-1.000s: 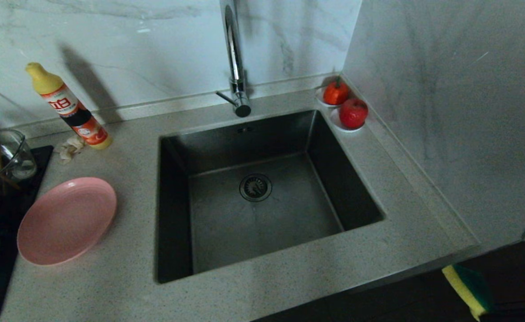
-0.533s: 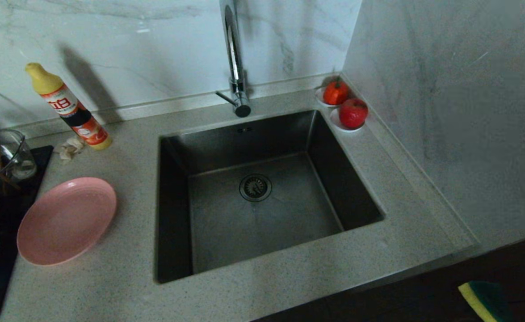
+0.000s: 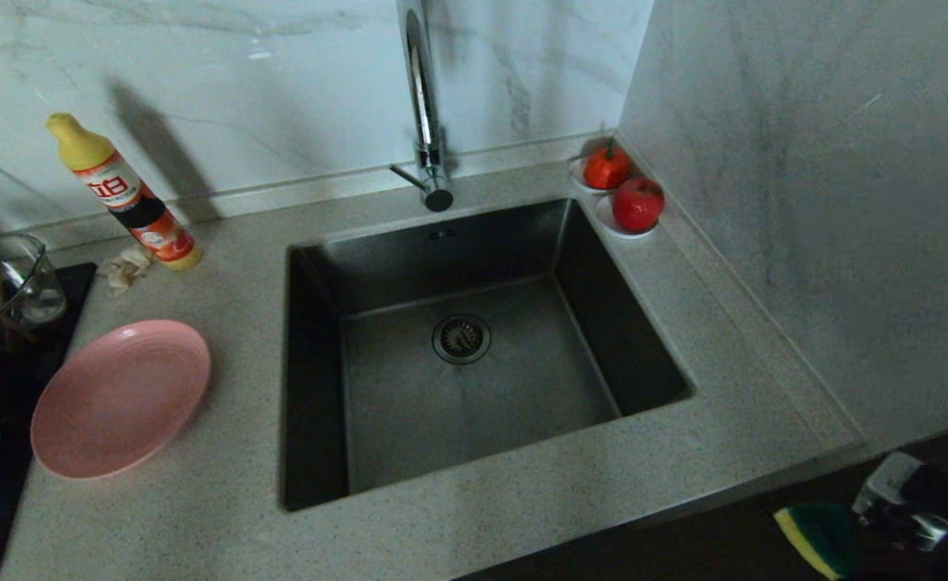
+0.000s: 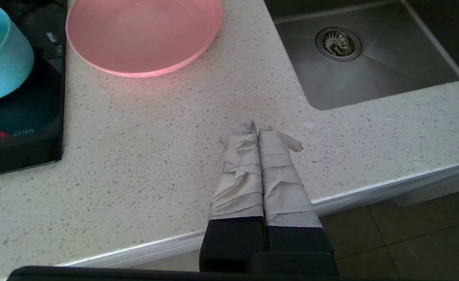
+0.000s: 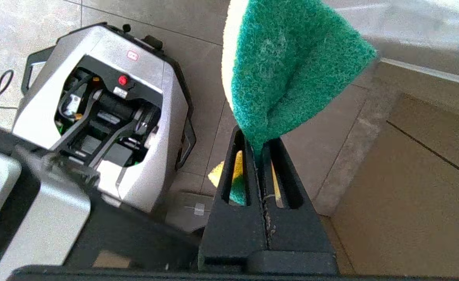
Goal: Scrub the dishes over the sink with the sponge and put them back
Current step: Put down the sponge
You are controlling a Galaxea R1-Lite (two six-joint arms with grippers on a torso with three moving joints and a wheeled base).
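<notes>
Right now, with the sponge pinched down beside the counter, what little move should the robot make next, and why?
Probably lift the right pincer, shut on the sponge, up toward the sink. It hangs below the counter edge, while the pink plate lies untouched. The left pincer waits shut, empty, over the counter.

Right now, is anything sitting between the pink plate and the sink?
No. Head view shows only bare speckled countertop between the pink plate and the sink; the left wrist view shows the same.

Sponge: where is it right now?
The sponge is pinched in the right gripper, low at the head view's right, off the counter's front edge.
</notes>
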